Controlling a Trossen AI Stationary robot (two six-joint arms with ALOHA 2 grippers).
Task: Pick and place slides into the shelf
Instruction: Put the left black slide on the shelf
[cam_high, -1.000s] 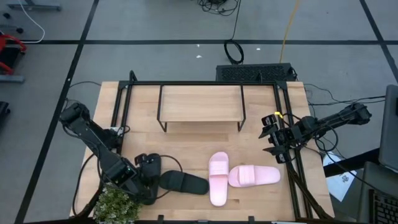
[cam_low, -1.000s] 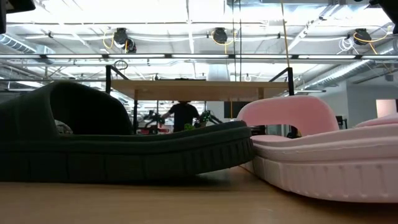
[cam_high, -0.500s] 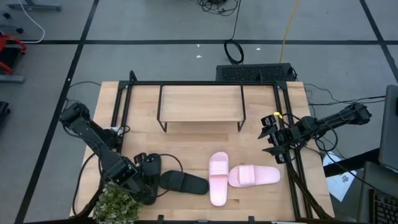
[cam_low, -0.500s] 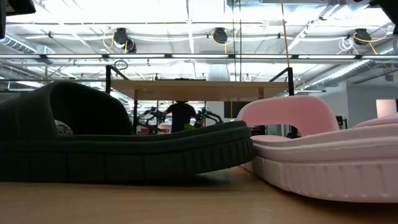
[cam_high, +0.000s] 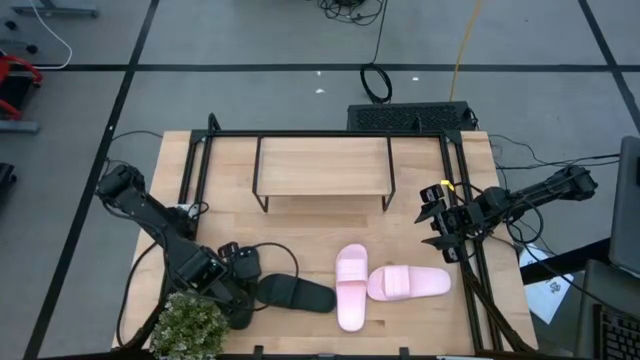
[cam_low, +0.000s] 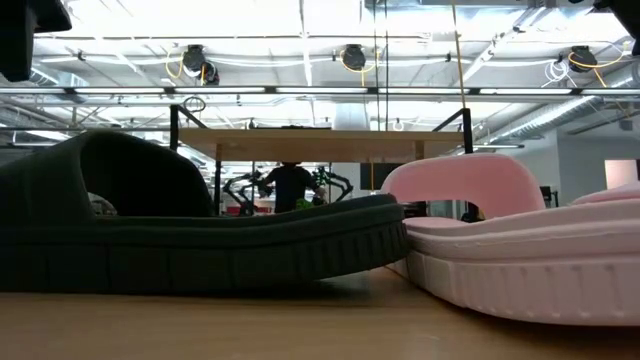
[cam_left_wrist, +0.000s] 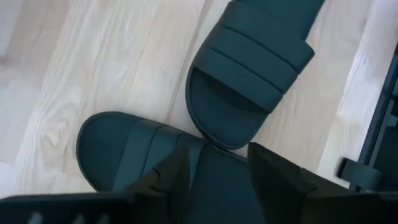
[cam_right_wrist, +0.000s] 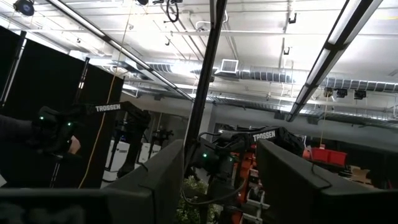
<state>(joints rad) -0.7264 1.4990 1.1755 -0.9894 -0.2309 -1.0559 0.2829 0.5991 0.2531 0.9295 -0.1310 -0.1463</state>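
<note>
Two black slides lie at the near left. One (cam_high: 295, 293) (cam_left_wrist: 255, 62) lies in the open. The other (cam_left_wrist: 134, 149) is mostly under my left gripper (cam_high: 240, 268) (cam_left_wrist: 214, 158), which points down over its heel half, open, a finger on each side. The first slide's toe end meets the second one's side. Two pink slides (cam_high: 352, 285) (cam_high: 408, 283) lie side by side right of centre. The shelf (cam_high: 322, 165) stands on its thin legs at the far middle. My right gripper (cam_high: 432, 222) (cam_right_wrist: 214, 155) waits at the right edge, raised, open.
A small green plant (cam_high: 190, 325) stands at the near left corner, close beside my left arm. A black frame (cam_high: 200, 150) runs round the table. In the low view the black slide (cam_low: 200, 230) and a pink one (cam_low: 520, 240) fill the foreground, the shelf (cam_low: 320, 143) behind.
My left arm has swung slightly toward the table's right over the nearer black slide, and more of it shows at the low view's top left. The slides and my right arm have stayed where they were.
</note>
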